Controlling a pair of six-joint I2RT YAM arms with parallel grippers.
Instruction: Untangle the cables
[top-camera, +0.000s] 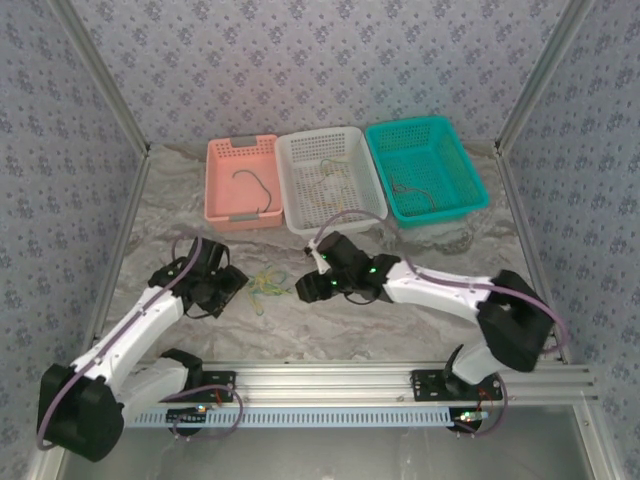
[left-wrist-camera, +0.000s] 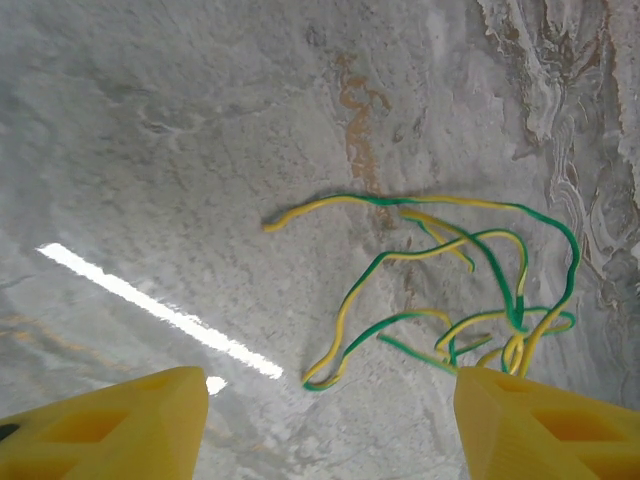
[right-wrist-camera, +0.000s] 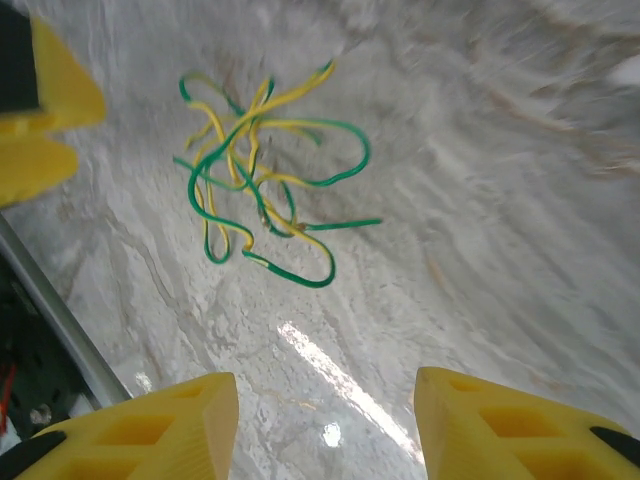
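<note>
Looking it all over, I can't make out any lettering, label, brand name or number on anything here; nothing is legible.
</note>
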